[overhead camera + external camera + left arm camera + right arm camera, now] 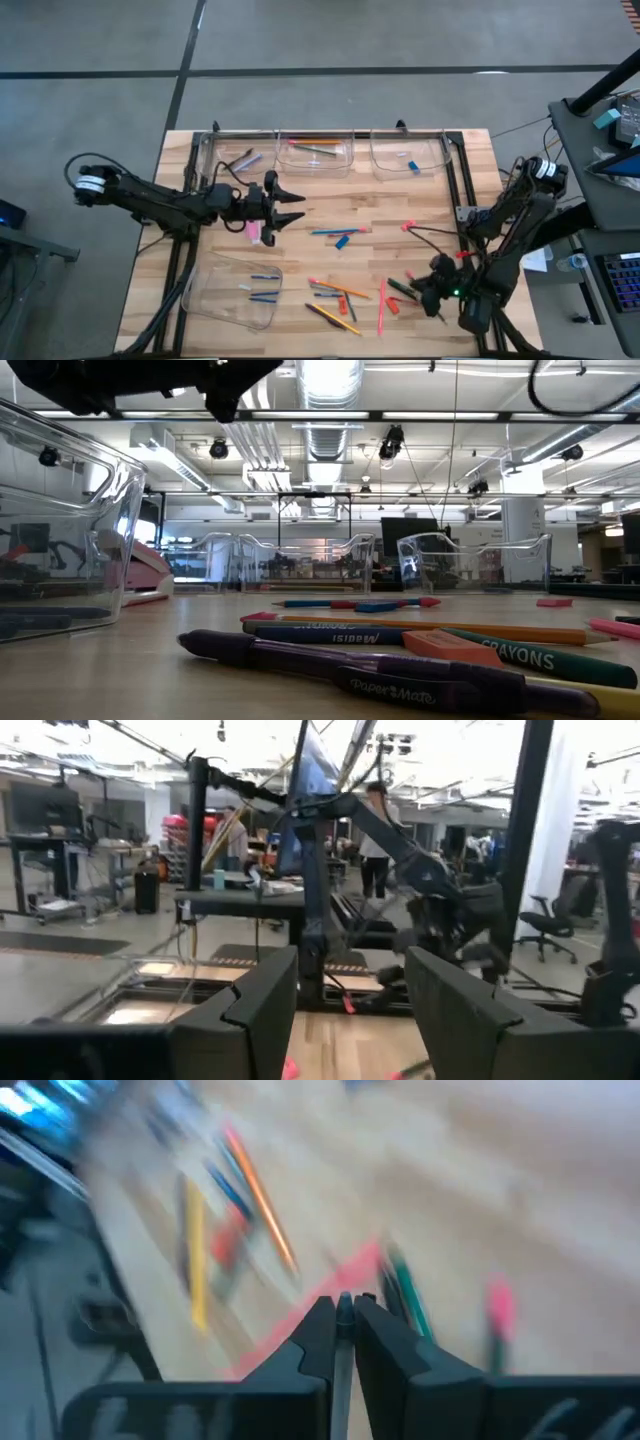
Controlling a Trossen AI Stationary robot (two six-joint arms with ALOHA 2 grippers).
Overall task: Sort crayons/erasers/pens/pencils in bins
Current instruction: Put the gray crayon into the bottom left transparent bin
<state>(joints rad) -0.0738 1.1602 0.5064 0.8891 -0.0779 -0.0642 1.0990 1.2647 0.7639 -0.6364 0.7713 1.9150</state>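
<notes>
We see right gripper [432, 290] low over the desk [420, 210] near-right, jaws closed, a thin grey pen or pencil held; left gripper [292, 208] mid-left, jaws open.

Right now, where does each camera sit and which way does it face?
High: above the table, straight down; both arms, left tool, right tool.
Low: tabletop height, level toward the far bins; dark arm part above.
Left wrist: on left arm, facing across the table; own open fingers.
Right wrist: on right arm, facing down; own shut fingers.
Shared: high and right wrist both show the pink pencil.
</notes>
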